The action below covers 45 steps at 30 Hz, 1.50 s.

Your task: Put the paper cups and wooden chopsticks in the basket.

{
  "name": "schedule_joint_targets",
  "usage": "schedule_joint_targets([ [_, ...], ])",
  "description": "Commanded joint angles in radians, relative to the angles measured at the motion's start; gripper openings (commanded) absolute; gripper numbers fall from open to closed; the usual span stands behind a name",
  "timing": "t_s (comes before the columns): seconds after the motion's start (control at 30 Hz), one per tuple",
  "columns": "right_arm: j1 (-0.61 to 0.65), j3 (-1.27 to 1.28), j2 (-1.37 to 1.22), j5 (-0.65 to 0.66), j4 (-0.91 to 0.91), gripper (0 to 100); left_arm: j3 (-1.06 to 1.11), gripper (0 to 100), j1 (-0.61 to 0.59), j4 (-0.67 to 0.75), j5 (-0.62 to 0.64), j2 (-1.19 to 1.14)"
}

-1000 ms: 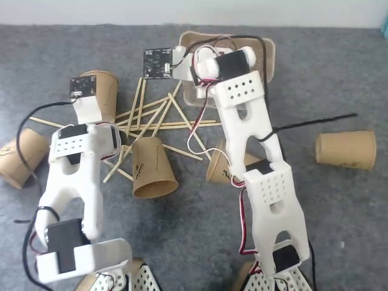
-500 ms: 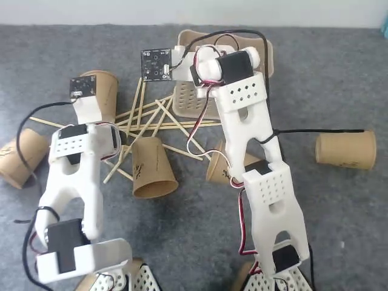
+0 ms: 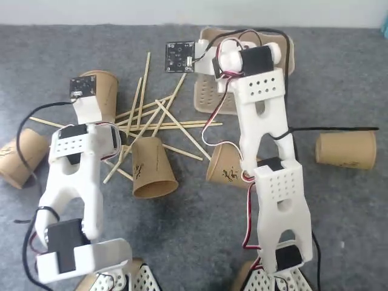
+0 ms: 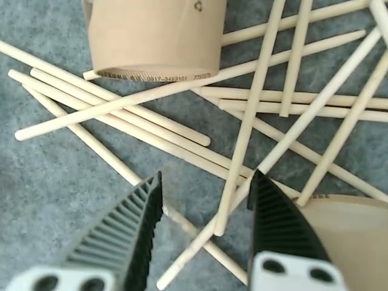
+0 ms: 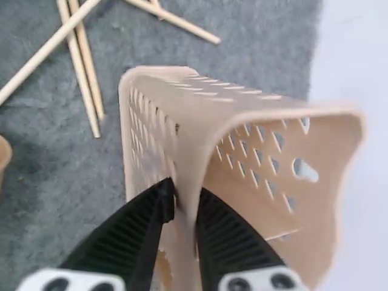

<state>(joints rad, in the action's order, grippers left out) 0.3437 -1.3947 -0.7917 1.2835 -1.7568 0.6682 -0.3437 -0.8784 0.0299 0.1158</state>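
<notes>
Right gripper (image 5: 182,203): jaws pressed onto one wall of the basket (image 5: 254,151), wall pinched between them. The basket sits at the far edge of the mat (image 3: 339,73), under the right arm, and looks tipped rather than flat.

Left gripper (image 4: 207,179): jaws spread and holding nothing, hanging over the chopsticks (image 4: 242,139), with a cup (image 4: 154,36) just beyond.

Step in hand, as I judge it: placing the basket. To do it well, keep the pinch firm on the thin wall, set the floor flat with the mouth up, near the pile but off the chopsticks.

Views: the right wrist view gives the pinch itself; in the high view the arm covers that spot. The high view gives the layout: cups (image 3: 151,170) lie scattered around the crossed chopsticks, one (image 3: 345,150) well apart on the right.
</notes>
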Motion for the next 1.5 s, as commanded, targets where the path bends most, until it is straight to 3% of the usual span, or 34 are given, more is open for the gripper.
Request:
schedule_joint_targets([
  [0.0, 0.012, 0.002, 0.035, 0.012, -0.038, 0.8, -0.005, 22, 0.006, 0.021, -0.011, 0.048],
  [0.43, 0.148, -0.006, 0.044, -0.126, 0.015, 0.8, -0.005, 22, 0.006, 0.021, -0.011, 0.048],
  [0.77, 0.213, 0.002, 0.108, -0.146, -0.035, 0.8, 0.016, 22, 0.006, 0.055, -0.011, 0.055],
  [1.23, 0.228, 0.149, 0.128, -0.060, -0.025, 0.8, 0.018, 22, 0.006, 0.055, -0.011, 0.055],
  [1.47, 0.150, 0.149, 0.130, -0.083, 0.022, 0.8, 0.018, 22, 0.006, 0.055, -0.011, 0.055],
])
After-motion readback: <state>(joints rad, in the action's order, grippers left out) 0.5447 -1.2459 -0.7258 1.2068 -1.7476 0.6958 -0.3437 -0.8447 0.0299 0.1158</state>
